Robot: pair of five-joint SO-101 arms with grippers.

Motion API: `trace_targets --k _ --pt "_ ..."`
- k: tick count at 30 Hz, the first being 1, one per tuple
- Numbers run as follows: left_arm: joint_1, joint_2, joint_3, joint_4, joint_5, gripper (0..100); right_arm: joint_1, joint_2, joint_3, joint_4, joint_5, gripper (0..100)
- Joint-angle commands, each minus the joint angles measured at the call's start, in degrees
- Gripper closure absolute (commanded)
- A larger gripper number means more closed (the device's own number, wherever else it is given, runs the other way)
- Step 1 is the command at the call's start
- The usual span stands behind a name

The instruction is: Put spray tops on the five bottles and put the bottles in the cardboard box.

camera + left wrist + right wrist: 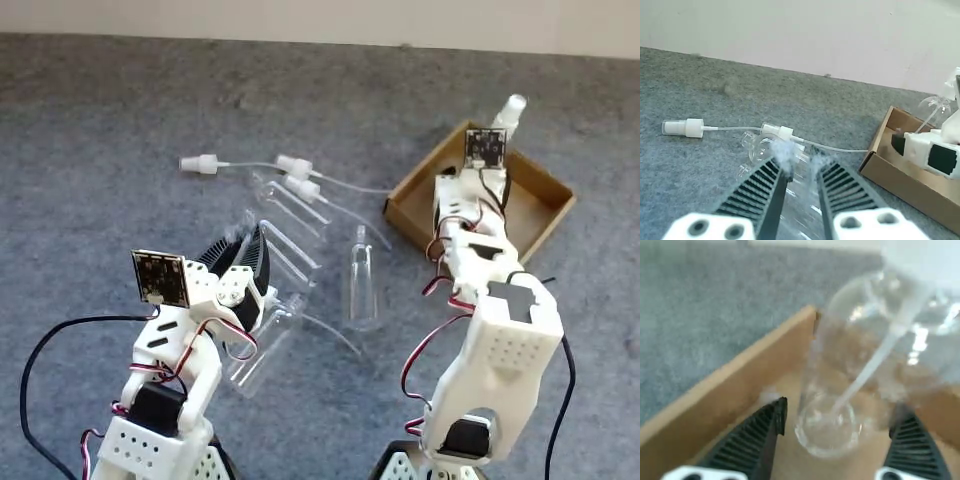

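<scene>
Cardboard box (pixel 540 200) sits open-topped on the grey table (pixel 90 100); all positions are given from it.

Right end effector (pixel 839 410) hangs inside the box. Its fingers are spread wide, one on either side of a capped bottle (pixel 875 355). One finger stands clear of the plastic, and contact at the other cannot be judged. The bottle stands tilted in the box, its base low and its spray top above the far rim.

Left end effector (pixel 801 162) is well apart from the box, above a cluster of uncapped bottles (pixel 285 225). Its fingers are drawn close, with no bottle between them.

Lone bottle (pixel 360 285) lies uncapped between the box and the cluster.

Three loose spray tops (pixel 295 165) lie beyond the cluster, their dip tubes trailing toward the box.
</scene>
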Motion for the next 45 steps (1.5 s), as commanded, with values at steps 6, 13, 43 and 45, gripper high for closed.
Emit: trace_targets --k 6,13,43,45 --pt "-0.57 -0.57 1.1 -1.32 0.44 99 1.45 -1.54 -1.63 0.75 0.26 70.7" --pt "-0.57 -0.48 1.1 -1.32 0.44 99 1.36 -10.42 -1.1 1.27 0.26 70.4" --pt "-0.84 -0.66 1.1 -1.23 0.35 99 1.8 -34.42 -1.1 26.68 0.18 70.5" --pt "-0.84 -0.66 1.1 -1.23 0.35 99 2.15 -37.85 -1.01 26.77 0.18 70.5"
